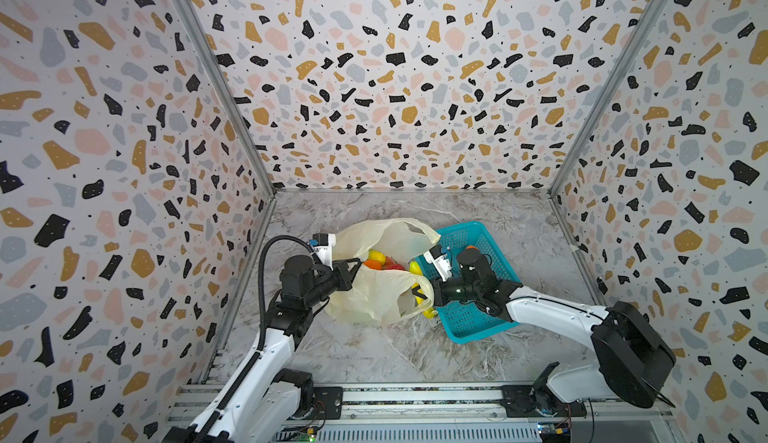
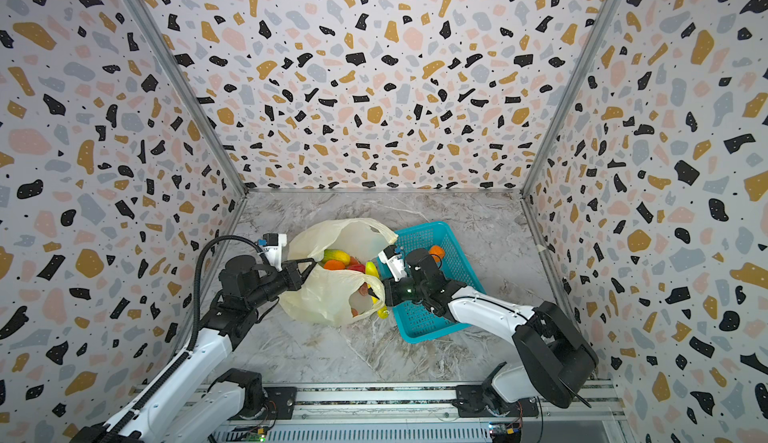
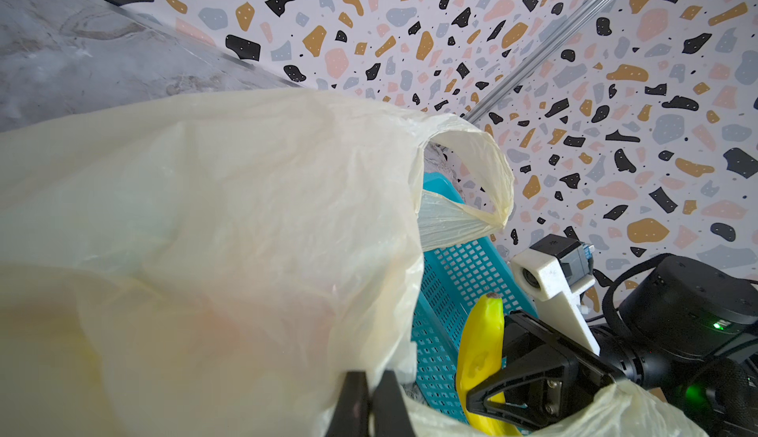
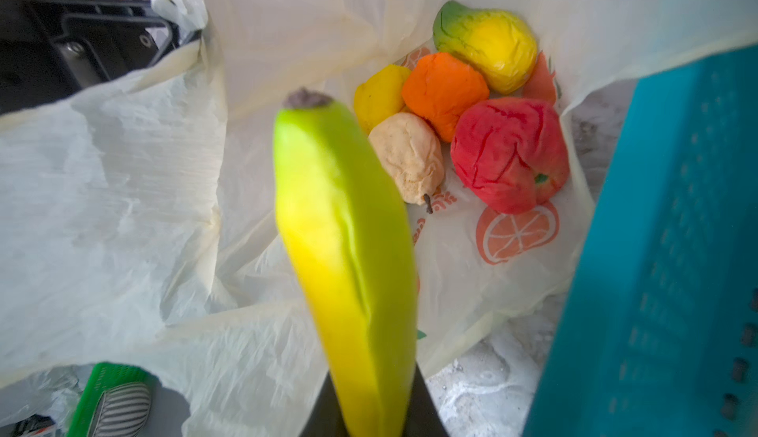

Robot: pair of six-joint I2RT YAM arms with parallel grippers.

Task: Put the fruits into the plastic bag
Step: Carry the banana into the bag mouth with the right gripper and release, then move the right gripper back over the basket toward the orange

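The pale-yellow plastic bag (image 1: 374, 295) (image 2: 328, 299) (image 3: 205, 230) lies with its mouth open beside the basket. My left gripper (image 1: 358, 262) (image 3: 371, 377) is shut on the bag's rim and holds it up. My right gripper (image 1: 417, 293) (image 4: 371, 406) is shut on a yellow banana (image 4: 344, 230) (image 3: 480, 344) at the bag's mouth. Inside the bag lie a red fruit (image 4: 508, 154), an orange one (image 4: 445, 90), a yellow-green one (image 4: 488, 41), a yellow one (image 4: 379, 94) and a cream one (image 4: 410, 156).
A teal perforated basket (image 1: 478, 320) (image 2: 424, 320) stands against the bag's right side, under my right arm, with an orange piece (image 1: 471, 248) (image 2: 436, 250) in its far part. Patterned walls close in three sides. A metal rail (image 1: 415, 395) runs along the front.
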